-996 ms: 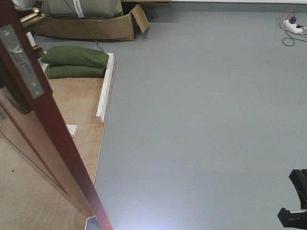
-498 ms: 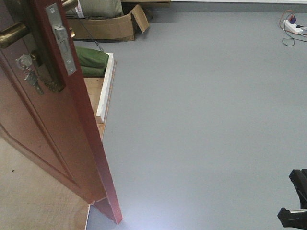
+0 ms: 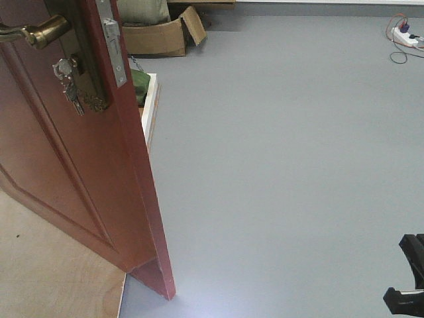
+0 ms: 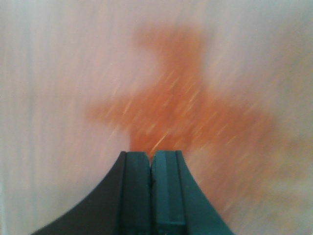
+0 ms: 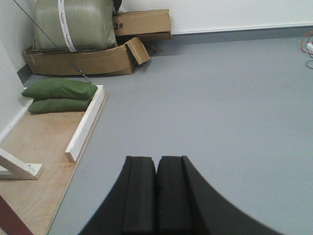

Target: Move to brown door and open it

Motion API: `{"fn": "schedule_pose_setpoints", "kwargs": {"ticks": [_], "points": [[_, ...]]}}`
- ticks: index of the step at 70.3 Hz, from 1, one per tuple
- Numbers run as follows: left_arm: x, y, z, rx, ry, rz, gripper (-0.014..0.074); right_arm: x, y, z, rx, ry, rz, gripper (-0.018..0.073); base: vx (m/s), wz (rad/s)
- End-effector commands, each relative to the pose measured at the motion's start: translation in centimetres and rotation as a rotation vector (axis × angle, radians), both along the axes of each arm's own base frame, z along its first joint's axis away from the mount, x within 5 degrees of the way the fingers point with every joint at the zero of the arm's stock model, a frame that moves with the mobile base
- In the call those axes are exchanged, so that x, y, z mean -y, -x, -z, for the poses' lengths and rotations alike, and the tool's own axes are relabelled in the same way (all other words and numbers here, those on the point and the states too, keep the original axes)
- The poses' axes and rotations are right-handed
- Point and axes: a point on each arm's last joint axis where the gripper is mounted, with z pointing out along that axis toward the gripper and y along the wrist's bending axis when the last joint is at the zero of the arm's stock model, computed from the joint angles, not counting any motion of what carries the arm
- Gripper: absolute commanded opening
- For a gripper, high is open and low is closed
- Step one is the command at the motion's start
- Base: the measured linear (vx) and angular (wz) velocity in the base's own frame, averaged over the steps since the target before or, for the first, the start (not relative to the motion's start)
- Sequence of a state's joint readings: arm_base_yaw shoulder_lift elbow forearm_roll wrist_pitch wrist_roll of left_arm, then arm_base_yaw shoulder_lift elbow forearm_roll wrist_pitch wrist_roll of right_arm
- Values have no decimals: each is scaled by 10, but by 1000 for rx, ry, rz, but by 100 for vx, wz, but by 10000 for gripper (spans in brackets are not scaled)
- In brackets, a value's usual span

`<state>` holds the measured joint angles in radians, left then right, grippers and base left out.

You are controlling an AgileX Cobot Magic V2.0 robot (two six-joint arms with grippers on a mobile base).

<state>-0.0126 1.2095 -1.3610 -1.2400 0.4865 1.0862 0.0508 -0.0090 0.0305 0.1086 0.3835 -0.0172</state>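
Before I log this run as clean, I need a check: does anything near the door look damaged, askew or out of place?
The brown door looks undamaged; keys hang in its lock. A power strip with loose cables lies on the grey floor, and the cardboard box has a splayed flap.

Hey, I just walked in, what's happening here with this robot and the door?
A two-armed mobile robot is at the brown door, which stands swung open, its latch edge free over the grey floor, keys dangling below the brass lever handle. Neither gripper holds anything: the right gripper is shut, pointing over the floor toward green bags and cardboard boxes; the left gripper is shut too, its view too blurred to show what it faces.
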Motion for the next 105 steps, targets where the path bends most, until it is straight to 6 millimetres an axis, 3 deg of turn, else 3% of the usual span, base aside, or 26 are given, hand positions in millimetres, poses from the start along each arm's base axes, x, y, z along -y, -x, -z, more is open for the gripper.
{"fn": "schedule_pose_setpoints", "kwargs": {"ticks": [1, 105], "points": [[1, 9, -14, 45, 34, 10, 17, 1, -1, -7, 95, 11, 7, 0, 0, 0], [2, 10, -14, 43, 33, 16, 17, 1, -1, -7, 95, 11, 7, 0, 3, 1]]}}
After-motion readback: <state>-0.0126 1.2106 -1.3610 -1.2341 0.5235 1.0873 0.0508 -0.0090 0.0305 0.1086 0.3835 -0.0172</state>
